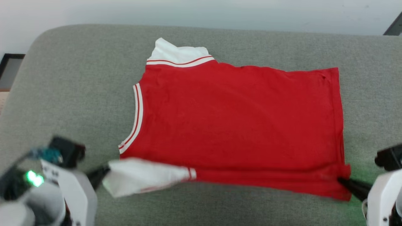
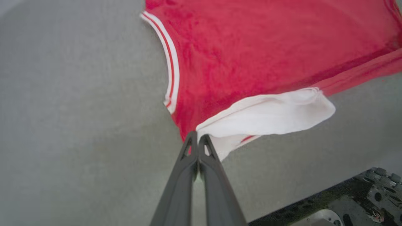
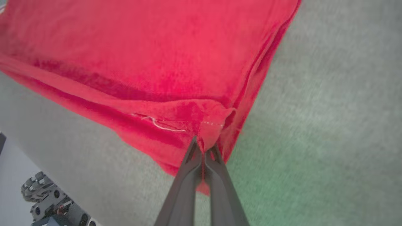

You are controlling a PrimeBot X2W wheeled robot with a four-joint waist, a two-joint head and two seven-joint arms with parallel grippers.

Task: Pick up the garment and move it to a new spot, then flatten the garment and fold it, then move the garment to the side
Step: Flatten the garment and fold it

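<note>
A grey cushioned surface [image 1: 78, 94] lies under my arms. The garment [image 1: 238, 122] is spread across it plain red side up, just ahead of my fingertips. My left gripper [image 2: 198, 138] is pressed shut on its near white sleeve [image 2: 270, 116], at the outer end. My right gripper [image 3: 203, 147] is pinched tight on the hem corner. Between them the near edge folds over. The striped neckline [image 1: 136, 119] curves beyond my left fingers.

Jersey [image 1: 238, 119] showing plain red; white sleeves [image 1: 141, 175] sitting at seven and eleven o'clock; red-white striped trim [image 1: 137, 119] running at nine; cushion [image 1: 78, 78] showing grey.
</note>
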